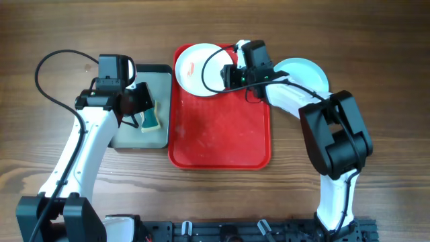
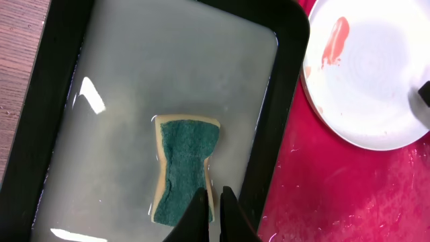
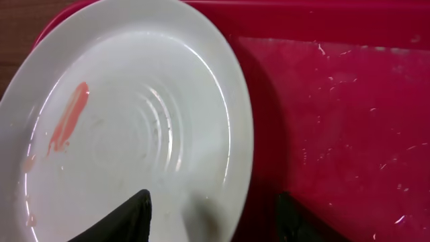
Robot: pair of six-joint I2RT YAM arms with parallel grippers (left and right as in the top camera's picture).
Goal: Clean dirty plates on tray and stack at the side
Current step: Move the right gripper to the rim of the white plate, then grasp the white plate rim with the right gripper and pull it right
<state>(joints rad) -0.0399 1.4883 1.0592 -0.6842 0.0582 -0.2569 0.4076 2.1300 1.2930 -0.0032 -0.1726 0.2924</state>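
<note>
A white plate with an orange-red smear lies at the far left corner of the red tray. My right gripper is open across the plate's right rim: one finger is over the plate, the other over the tray. A light turquoise plate lies on the table to the right of the tray, partly hidden by the right arm. I cannot tell if a second one lies under it. My left gripper is shut and empty above the right edge of a sponge.
The green-and-yellow sponge lies in shallow water in a dark tray just left of the red tray; the dark tray's rim shows in the left wrist view. The white plate also shows there. The red tray's bottom is wet and streaked.
</note>
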